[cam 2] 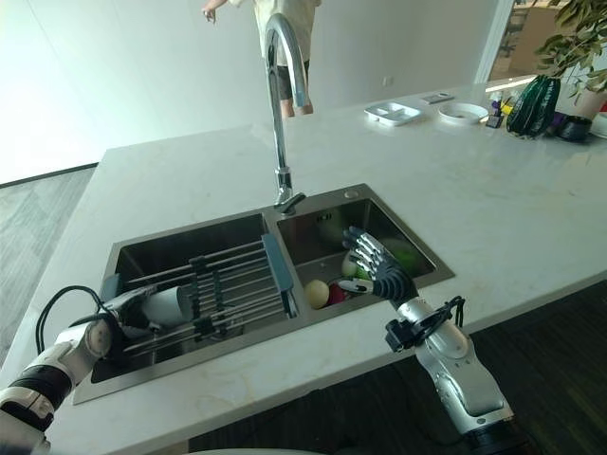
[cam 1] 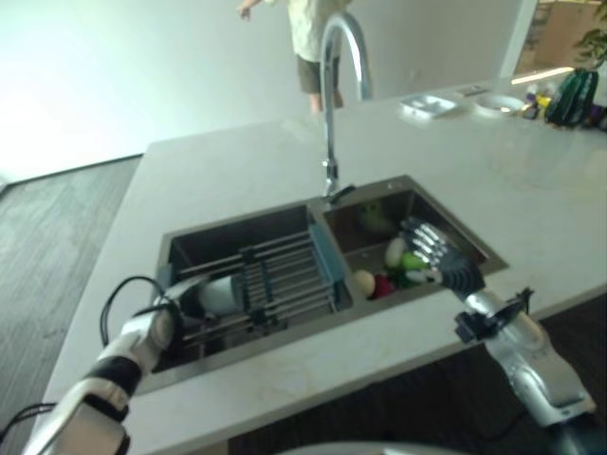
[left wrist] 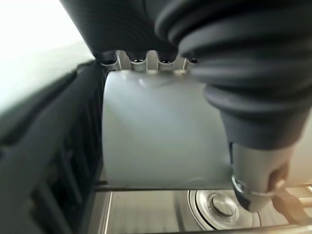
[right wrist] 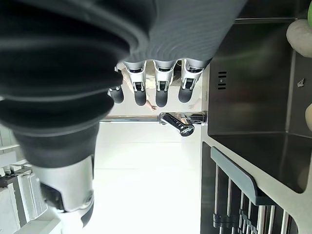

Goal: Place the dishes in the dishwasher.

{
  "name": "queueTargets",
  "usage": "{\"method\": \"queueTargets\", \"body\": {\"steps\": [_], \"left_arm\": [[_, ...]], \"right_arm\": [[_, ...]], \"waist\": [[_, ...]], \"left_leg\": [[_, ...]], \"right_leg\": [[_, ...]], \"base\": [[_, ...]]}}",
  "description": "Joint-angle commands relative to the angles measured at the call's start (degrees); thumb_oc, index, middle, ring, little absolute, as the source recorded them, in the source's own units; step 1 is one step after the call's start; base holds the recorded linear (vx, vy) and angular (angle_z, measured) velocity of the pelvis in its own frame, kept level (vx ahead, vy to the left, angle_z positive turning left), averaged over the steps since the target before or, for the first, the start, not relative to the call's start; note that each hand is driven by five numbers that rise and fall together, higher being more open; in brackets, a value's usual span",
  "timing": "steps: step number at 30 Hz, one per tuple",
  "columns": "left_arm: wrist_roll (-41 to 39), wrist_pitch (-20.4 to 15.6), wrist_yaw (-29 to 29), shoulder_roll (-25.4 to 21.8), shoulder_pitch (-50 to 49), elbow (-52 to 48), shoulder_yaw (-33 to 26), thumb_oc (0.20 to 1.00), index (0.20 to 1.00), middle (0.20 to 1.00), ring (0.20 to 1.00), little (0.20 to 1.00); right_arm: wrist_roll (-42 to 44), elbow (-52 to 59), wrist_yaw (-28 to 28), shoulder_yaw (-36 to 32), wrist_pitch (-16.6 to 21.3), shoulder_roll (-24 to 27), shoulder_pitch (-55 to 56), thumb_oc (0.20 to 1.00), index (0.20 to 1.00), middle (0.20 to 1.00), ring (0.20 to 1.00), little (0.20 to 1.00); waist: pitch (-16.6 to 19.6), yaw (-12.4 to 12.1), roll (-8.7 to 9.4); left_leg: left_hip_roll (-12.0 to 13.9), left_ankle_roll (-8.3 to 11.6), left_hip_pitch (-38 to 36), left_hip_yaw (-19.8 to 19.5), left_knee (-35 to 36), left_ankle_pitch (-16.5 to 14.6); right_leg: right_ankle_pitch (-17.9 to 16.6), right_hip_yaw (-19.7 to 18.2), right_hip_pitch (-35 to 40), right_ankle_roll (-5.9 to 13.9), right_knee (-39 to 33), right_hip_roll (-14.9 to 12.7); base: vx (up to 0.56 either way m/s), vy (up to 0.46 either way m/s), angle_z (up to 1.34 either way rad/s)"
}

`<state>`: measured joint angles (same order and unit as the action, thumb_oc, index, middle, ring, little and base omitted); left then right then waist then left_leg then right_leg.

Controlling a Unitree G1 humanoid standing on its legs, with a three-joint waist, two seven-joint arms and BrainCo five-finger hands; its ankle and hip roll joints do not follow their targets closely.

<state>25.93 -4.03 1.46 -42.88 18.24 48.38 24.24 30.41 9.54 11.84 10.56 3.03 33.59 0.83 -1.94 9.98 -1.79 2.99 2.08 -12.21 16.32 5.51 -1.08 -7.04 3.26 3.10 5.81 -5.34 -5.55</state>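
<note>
two basins make up the steel sink (cam 2: 432, 272), sunk into a pale stone countertop (cam 2: 531, 199) that runs wide on every side. a tall curved faucet (cam 2: 283, 104) rises behind the divider between the basins. the left basin holds a dish rack (cam 2: 232, 284) of grey bars with a blue-grey end rail, lying across it. at the rack's left end a white cup (cam 2: 171, 305) lies on its side on the bars, and the left hand (cam 2: 128, 305) is open over it: in the left wrist view the fingers (left wrist: 146, 61) reach toward the cup's far edge and the thumb (left wrist: 258, 180) is by its side, so the cup lies between them, not clasped, above the basin's drain (left wrist: 219, 204). the right hand (cam 2: 379, 270) hovers over the right basin with its fingers spread and straight, holding nothing, apart from the fruit beneath. in that basin lie a pale round fruit (cam 2: 316, 293), a red one (cam 2: 337, 294) just beside it and green pieces (cam 1: 413, 261) close by. at the counter's far end sit a white tray (cam 2: 392, 113), a white bowl (cam 2: 463, 112) and a dark green vase (cam 2: 534, 104). a person (cam 2: 285, 28) stands beyond the counter.
</note>
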Motion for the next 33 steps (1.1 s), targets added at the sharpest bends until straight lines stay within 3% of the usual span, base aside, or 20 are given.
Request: {"method": "queueTargets", "body": {"steps": [1, 33], "left_arm": [[-0.41, 1.25, -0.78, -2.18, 3.90, 6.00, -2.14, 1.000, 1.000, 1.000, 1.000, 1.000], [-0.13, 2.33, 1.42, -2.93, 2.92, 14.83, -2.44, 1.000, 1.000, 1.000, 1.000, 1.000]], "right_arm": [[-0.19, 1.12, -0.05, -1.52, 4.09, -1.38, -3.28, 1.000, 1.000, 1.000, 1.000, 1.000], [0.33, 1.02, -0.67, -0.95, 3.85, -0.21, -4.13, 1.000, 1.000, 1.000, 1.000, 1.000]], "waist": [[-1.18, -0.42, -0.20], [-1.34, -0.20, -0.55]], "left_leg": [[-3.22, -3.18, 1.87, -2.26, -0.51, -1.49], [-3.37, -3.34, 1.62, -2.39, -0.51, -1.75]], "right_leg": [[3.58, 2.65, 3.12, 1.13, 0.34, 1.15], [3.74, 2.44, 3.41, 1.19, 0.34, 0.94]], "base": [[0.00, 0.000, 0.00], [0.00, 0.001, -0.01]]}}
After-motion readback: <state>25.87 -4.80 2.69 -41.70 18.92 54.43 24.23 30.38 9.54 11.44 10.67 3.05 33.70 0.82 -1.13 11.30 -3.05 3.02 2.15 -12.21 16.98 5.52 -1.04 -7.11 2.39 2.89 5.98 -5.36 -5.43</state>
